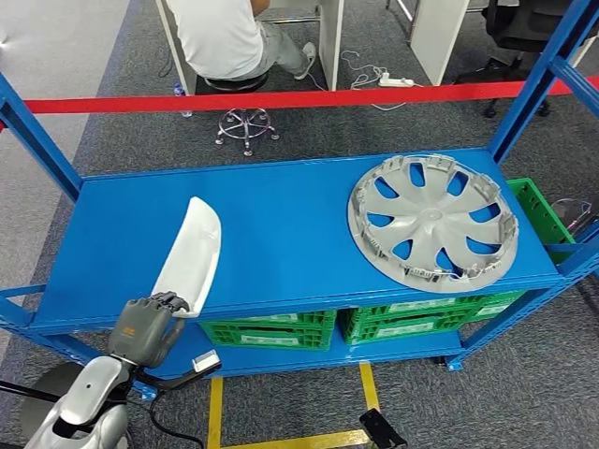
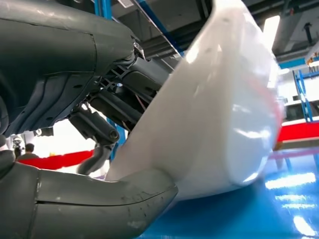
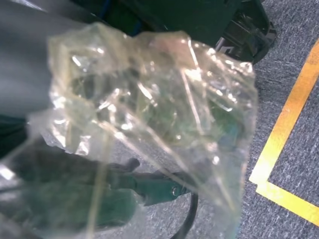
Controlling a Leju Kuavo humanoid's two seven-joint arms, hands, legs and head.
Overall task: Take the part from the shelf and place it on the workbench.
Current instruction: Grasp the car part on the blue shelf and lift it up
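A white curved plastic part [image 1: 191, 248] is held tilted up over the left of the blue shelf top [image 1: 283, 224], its near end at the front edge. My left hand [image 1: 145, 327] grips that near end from below the shelf edge. In the left wrist view the grey thumb [image 2: 94, 199] lies under the white part [image 2: 226, 109] and dark fingers [image 2: 94, 124] close over it. In the right wrist view a crumpled sheet of clear plastic [image 3: 150, 109] covers my right hand [image 3: 150, 189], whose dark fingers show dimly through it.
A silver wheel cover [image 1: 432, 220] lies on the shelf's right half. Green crates [image 1: 283, 329] sit on the lower level and a green bin [image 1: 536, 210] stands at the right. Beyond a red barrier tape [image 1: 283, 98] a person [image 1: 219, 37] sits on a stool. Yellow tape [image 3: 289, 124] marks the floor.
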